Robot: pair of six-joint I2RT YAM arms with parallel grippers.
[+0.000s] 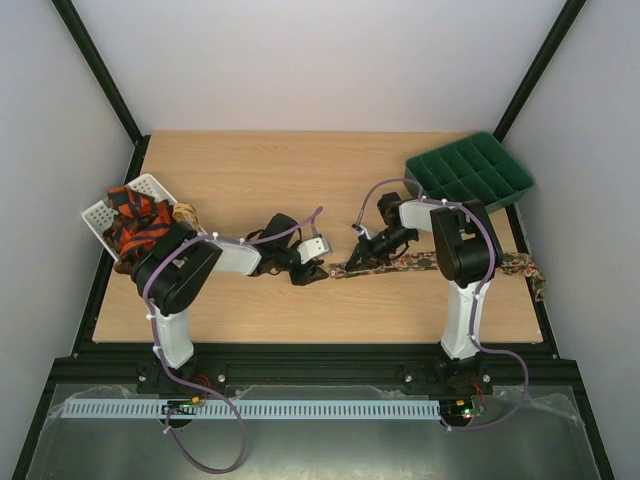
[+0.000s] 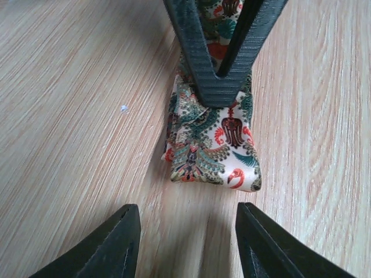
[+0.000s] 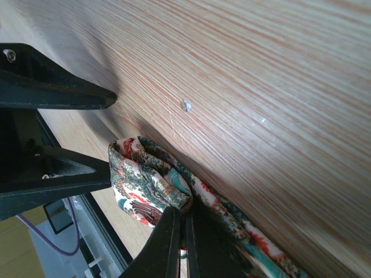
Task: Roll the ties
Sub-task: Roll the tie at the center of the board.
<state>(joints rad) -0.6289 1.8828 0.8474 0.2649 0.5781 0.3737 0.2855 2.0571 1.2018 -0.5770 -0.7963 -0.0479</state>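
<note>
A floral-print tie (image 1: 420, 263) lies across the table from the middle to the right edge. Its left end is folded into a small loose roll (image 2: 211, 147), also in the right wrist view (image 3: 148, 180). My right gripper (image 1: 356, 262) is shut on this folded end and pins it at the table. My left gripper (image 1: 310, 270) is open and empty, its fingers (image 2: 110, 246) just short of the roll, apart from it. Red-orange and black ties (image 1: 138, 225) lie bunched in the white basket (image 1: 100, 212).
A green compartment tray (image 1: 470, 172) stands at the back right. The tie's far end (image 1: 535, 272) hangs over the table's right edge. A small white speck (image 2: 124, 108) lies on the wood near the roll.
</note>
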